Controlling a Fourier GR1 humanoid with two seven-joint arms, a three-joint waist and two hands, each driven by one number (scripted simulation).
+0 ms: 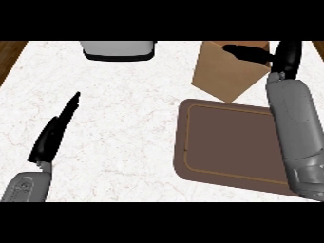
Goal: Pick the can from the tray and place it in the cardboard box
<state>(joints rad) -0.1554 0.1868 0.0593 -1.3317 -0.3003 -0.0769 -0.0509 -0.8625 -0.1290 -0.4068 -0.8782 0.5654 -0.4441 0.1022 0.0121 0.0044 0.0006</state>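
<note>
White marble counter (122, 123) carries a brown tray (224, 142) and tilted cardboard box (229, 71); the right hand (276, 54) reaches over the box, grasp unclear, can unseen, while the left hand (55, 130) rests straight-fingered.

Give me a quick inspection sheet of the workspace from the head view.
Surface: white marbled counter, wood floor at both sides.
Job's things: brown tray with nothing seen on it; cardboard box beyond it; can not visible.
Clutter: grey appliance at far edge.
Hands: right hand over the box, fingers curled; left hand closed, resting at left.
Cables: nothing seen.
Surroundings: nothing seen.
</note>
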